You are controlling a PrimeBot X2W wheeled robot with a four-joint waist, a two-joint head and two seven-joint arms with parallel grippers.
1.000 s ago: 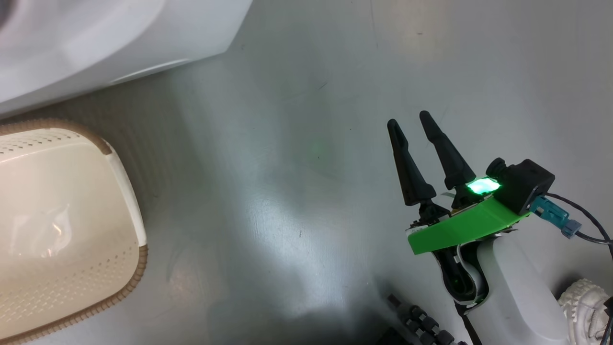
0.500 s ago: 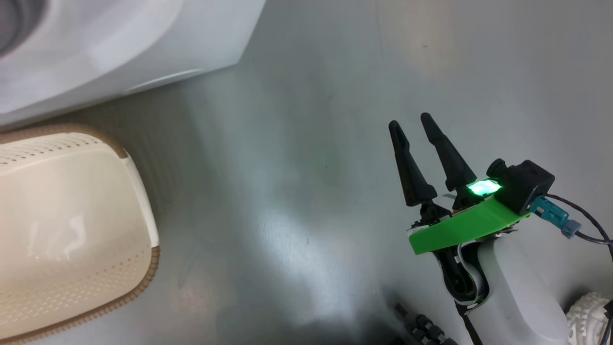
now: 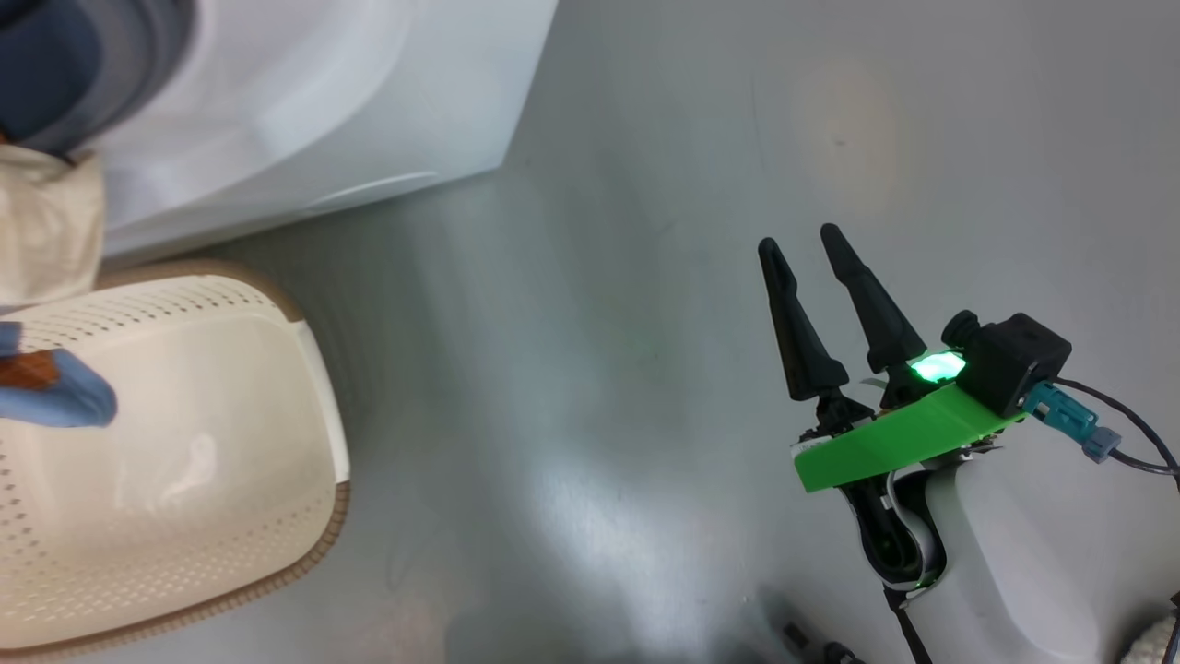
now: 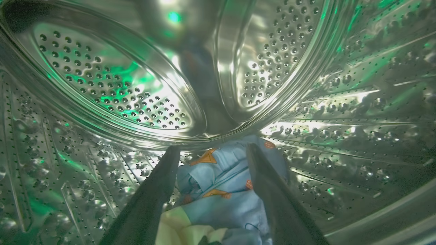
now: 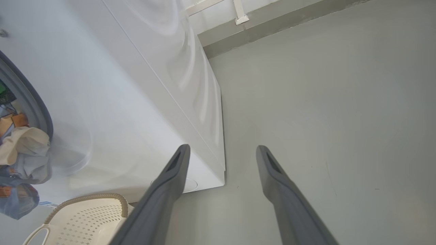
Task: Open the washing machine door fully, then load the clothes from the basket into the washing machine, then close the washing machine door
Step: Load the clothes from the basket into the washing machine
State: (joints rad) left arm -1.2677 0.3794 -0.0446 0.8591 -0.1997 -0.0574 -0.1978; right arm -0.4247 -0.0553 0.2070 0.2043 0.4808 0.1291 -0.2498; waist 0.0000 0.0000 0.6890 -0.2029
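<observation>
Both jaws are released. Closest to me, the right jaws hang low over the bare grey floor (image 3: 599, 323), their two dark fingers (image 3: 800, 332) spread with nothing between them. The right wrist view shows those fingers (image 5: 163, 194) apart too, pointing past the corner of the washing machine (image 5: 129, 102).

To my left, the basket (image 3: 230, 369) sits on the floor just beside the foot of the machine, its pale bottom showing. Above its far edge, part of the clothes (image 3: 46, 231) spills from the machine's mouth. A cream piece is on top and a blue piece (image 3: 55, 397) with an orange patch is below it, hanging over the basket. I cannot tell whether the blue one touches the rim. From the right wrist I see the clothes (image 5: 20, 153) drooping over the grey gasket (image 5: 37, 102).

Farther in, the left jaws are inside the steel drum (image 4: 102, 85), fingers (image 4: 150, 200) wide. A light blue garment (image 4: 221, 194) with orange prints lies on the drum's floor between and under them. I cannot tell whether either finger touches it. Behind it rises the drum's perforated back wall, lit green.
</observation>
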